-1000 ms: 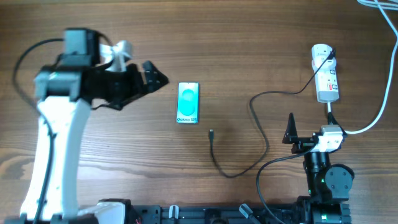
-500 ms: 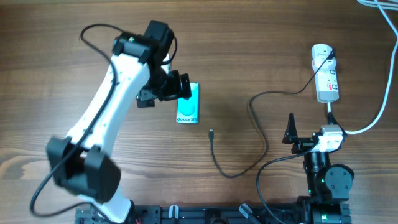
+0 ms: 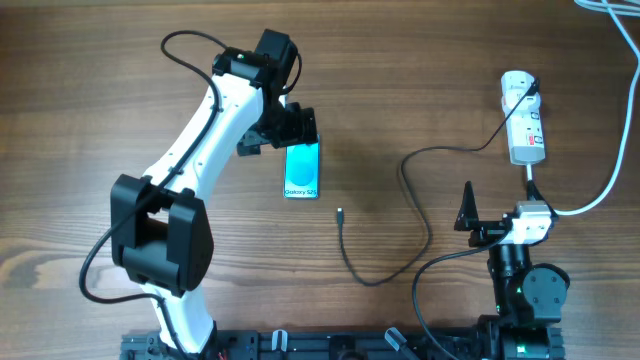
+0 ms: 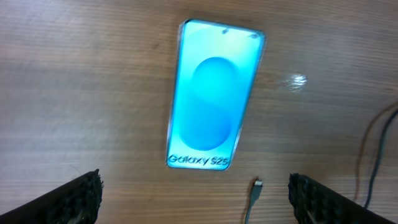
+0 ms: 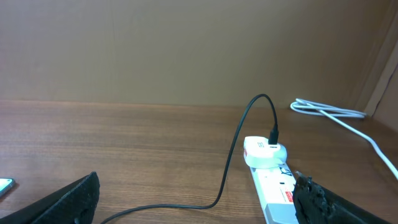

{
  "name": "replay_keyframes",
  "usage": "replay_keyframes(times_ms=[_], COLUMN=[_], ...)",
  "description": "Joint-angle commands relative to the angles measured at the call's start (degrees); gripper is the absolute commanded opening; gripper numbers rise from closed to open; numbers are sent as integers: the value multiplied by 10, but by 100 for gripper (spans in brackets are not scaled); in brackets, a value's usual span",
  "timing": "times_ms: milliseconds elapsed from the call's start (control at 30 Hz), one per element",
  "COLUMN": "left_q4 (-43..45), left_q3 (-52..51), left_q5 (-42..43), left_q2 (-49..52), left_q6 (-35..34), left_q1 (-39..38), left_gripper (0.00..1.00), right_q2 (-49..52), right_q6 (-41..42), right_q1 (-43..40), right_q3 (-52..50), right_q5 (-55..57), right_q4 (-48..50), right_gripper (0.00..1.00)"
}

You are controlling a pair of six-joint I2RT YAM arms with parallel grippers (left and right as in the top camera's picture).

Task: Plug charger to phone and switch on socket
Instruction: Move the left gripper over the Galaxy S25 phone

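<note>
Phone (image 4: 214, 93): flat glossy rectangle, cyan screen, white rim, lying mid-way across wood-grain table (image 3: 120, 60).
Charger (image 3: 420, 205): thin black cable, small metal-tipped plug near phone's near-right corner, not touching.
Socket (image 3: 524, 130): white oblong strip by right edge.
Left gripper (image 3: 298, 130): jaws wide, now over phone's far end; 1 s ago nearer left edge.
Right gripper (image 5: 199, 202): wide, unmoved, by near edge.

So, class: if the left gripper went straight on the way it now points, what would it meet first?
Probably the phone: the left gripper, open, points down at its screen in the wrist view. How far above it hangs is unclear.
</note>
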Motion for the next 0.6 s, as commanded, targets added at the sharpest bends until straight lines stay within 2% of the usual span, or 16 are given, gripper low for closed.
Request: replay_keyframes(times_ms=[0,100,367,567], left_q4=[24,48,44,80], left_q3=[-10,-17,-26,-72], left_q5=[17,17,17,10], left_q2=[3,3,3,7], left_q6=[39,39,39,28], left_q1=[-17,-22,-22,-22], left_gripper=[100,100,100,100], right_q2=[-1,-1,-1,-1], right_q6=[8,8,8,8], right_q1=[2,2,2,2], right_q3=[-1,-1,-1,-1], right_q5=[-1,-1,-1,-1], right_q4=[1,1,1,1], right_gripper=[100,100,100,99])
